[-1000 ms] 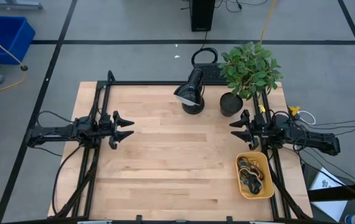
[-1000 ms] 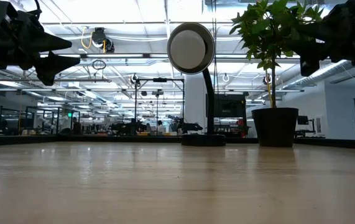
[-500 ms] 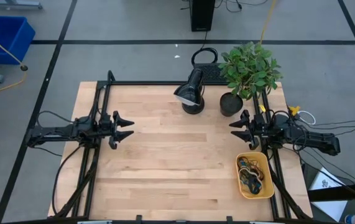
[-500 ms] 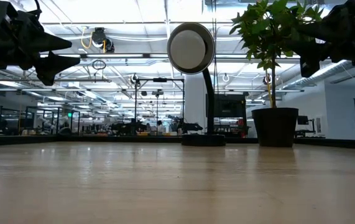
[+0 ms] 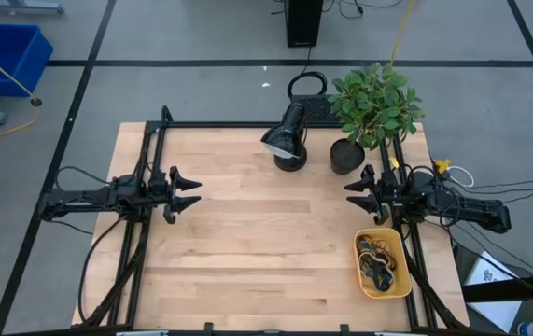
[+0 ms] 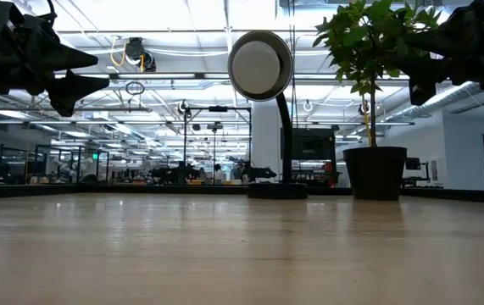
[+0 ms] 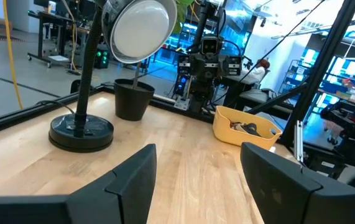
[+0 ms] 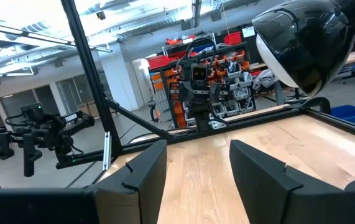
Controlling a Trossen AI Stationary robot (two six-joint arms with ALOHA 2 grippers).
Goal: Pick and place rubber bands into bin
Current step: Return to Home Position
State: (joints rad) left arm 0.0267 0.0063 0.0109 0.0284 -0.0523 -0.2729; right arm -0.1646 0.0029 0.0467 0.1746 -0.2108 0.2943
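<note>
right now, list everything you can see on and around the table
table: one, light wood, between the two arms
bin: one, yellow, right edge of the table
rubber bands: several, count unclear, mostly dark, inside the bin
lamp: one, black, back edge of the table
potted plant: one, green in a dark pot, right of the lamp
crate: one, blue, on the floor past the back left corner
left fingers: two, dark, open, over the table's left side
right fingers: two, dark, open, over the right side, empty
</note>
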